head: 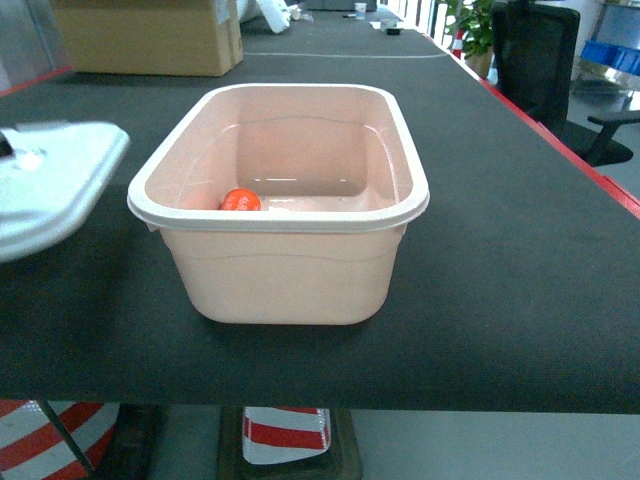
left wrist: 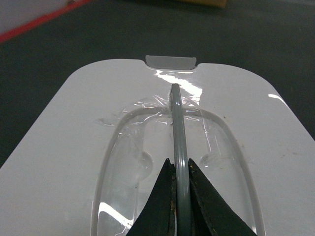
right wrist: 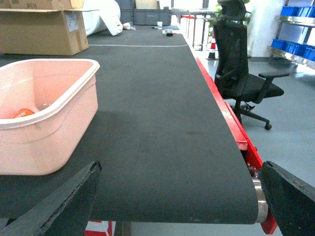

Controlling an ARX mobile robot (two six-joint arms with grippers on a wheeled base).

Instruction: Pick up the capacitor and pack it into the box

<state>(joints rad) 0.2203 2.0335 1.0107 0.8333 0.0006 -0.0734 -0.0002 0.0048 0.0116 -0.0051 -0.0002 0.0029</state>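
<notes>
The box, a pale peach-pink tub, stands open in the middle of the black belt. An orange capacitor lies on its floor by the near-left wall, and shows in the right wrist view as an orange capacitor inside the box. The white lid hovers blurred to the left of the box. My left gripper is shut on the lid's grey handle, above the white lid. My right gripper is open with nothing in it, near the belt's front edge, right of the box.
A brown cardboard carton sits at the far left of the belt. A black office chair stands beyond the belt's red right edge. Blue crates sit on a shelf far right. A striped cone stands under the belt.
</notes>
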